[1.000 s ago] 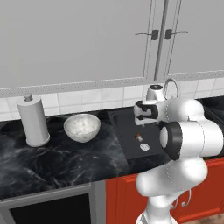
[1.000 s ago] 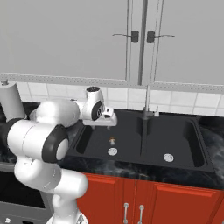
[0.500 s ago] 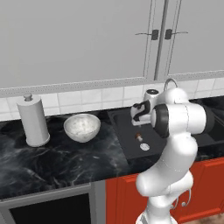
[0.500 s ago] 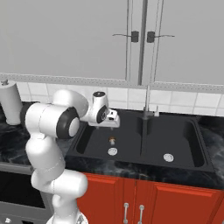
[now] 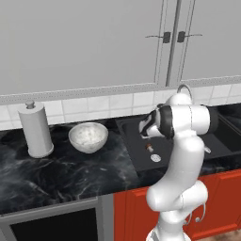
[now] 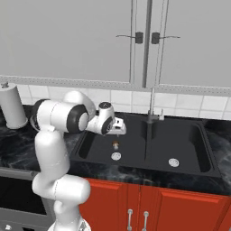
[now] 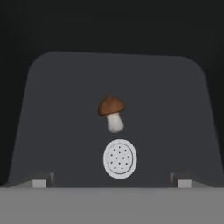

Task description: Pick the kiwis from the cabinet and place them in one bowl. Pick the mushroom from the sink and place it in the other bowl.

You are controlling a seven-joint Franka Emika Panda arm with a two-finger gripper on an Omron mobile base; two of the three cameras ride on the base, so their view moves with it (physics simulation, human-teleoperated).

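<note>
Now, reading the left base view from its left edge, a paper-towel roll stands on the dark marble bench, the off-white bowl sits just beside it, and right of centre lies the black sink, where the mushroom rests on the floor of the left basin, just beside the round drain. Seen from the hand view, the mushroom sits a little above centre, cap tilted to the upper left and pale stem pointing toward the drain. To do this pick well, I judge the hand should descend straight, centre the cap between its fingers, and close gently on such a small, rollable thing. The arm is folded forward over the basin with the hand pointing down above the mushroom, fingers spread wide apart and holding nothing.
</note>
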